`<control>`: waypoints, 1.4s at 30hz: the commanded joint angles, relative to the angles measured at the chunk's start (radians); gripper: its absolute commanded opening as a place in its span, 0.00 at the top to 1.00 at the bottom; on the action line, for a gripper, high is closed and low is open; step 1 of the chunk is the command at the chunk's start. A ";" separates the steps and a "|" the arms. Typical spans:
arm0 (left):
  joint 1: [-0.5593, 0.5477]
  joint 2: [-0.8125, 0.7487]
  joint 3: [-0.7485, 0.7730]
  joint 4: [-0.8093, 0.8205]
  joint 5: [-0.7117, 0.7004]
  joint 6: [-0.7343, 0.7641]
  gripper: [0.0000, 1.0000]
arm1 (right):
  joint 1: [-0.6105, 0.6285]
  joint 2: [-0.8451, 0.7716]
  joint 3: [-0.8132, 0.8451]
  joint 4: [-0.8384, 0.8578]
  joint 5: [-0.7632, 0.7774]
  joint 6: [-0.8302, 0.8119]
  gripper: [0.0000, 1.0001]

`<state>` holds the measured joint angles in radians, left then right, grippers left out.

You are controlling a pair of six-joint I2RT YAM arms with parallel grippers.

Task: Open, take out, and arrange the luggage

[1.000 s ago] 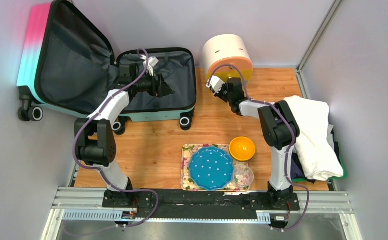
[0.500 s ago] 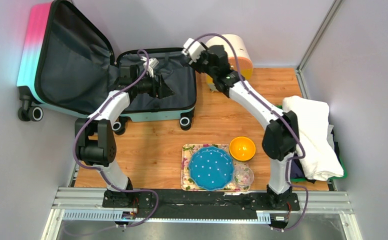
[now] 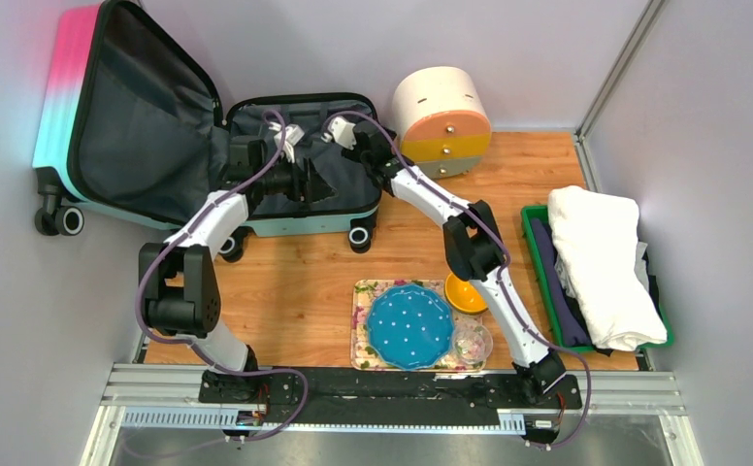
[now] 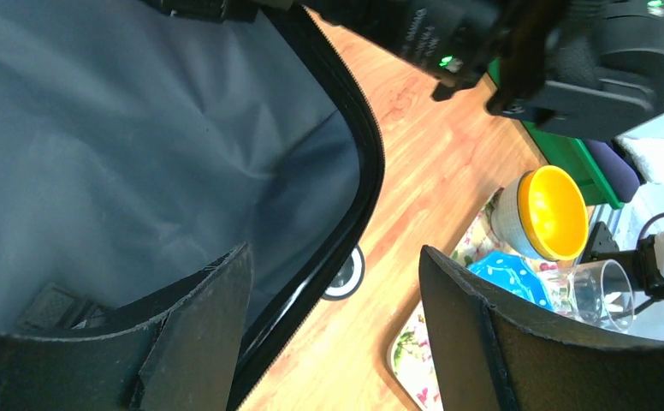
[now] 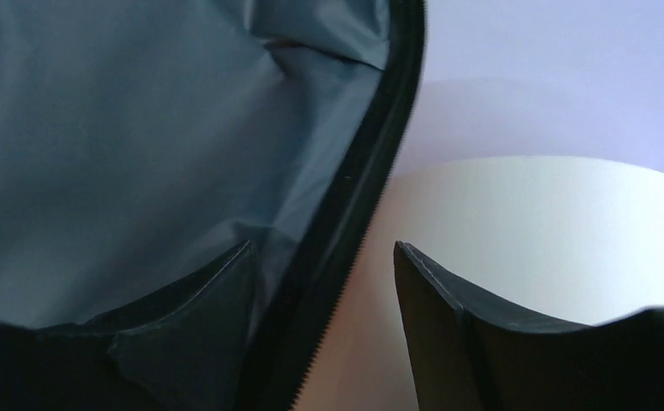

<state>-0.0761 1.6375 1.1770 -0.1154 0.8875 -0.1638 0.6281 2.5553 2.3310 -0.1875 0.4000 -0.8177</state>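
Top external: the luggage (image 3: 149,116) is laid open at back left of the worktop (image 3: 295,282). Left tool (image 4: 333,253) and right tool (image 5: 322,248) are spread, empty, astride its rim; the shell is judged stiff, light, best gripped there.

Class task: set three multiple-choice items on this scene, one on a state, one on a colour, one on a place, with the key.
1. The luggage is: A zipped shut; B wide open; C lying face down.
2. Its lining is: A red; B white; C dark grey.
3. The blue dotted plate sits: A on the floral tray; B inside the luggage; C on top of the luggage.
Key: 1 B, its inside is fully exposed; 2 C, grey fabric shows inside; 3 A, the tray's flowered edge shows around the plate.
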 commanded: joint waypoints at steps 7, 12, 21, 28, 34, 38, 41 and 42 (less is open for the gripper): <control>0.058 -0.099 -0.103 0.129 0.019 -0.072 0.21 | -0.051 0.138 0.188 0.068 0.209 -0.190 0.36; 0.065 -0.091 -0.117 0.171 0.039 -0.083 0.21 | -0.094 0.143 0.179 0.102 0.255 -0.190 0.36; 0.070 -0.077 -0.114 0.180 0.071 -0.080 0.21 | -0.116 0.056 0.208 0.041 0.141 -0.017 0.37; 0.070 -0.068 -0.103 0.172 0.077 -0.068 0.21 | -0.041 -0.230 -0.107 0.161 -0.210 0.106 0.36; 0.070 -0.080 -0.115 0.164 0.071 -0.063 0.21 | -0.022 -0.115 0.017 0.276 -0.021 0.068 0.45; 0.096 -0.084 -0.111 0.146 0.070 -0.054 0.21 | -0.037 -0.020 0.126 0.278 0.037 -0.014 0.51; 0.102 -0.079 -0.090 0.125 0.064 -0.046 0.21 | -0.053 0.011 0.128 0.276 0.063 -0.046 0.53; 0.102 -0.073 -0.085 0.122 0.062 -0.052 0.21 | -0.062 0.006 0.092 0.290 0.065 -0.060 0.53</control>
<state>0.0124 1.5768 1.0592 0.0177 0.9363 -0.2352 0.5961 2.5153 2.4382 0.0704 0.3985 -0.8165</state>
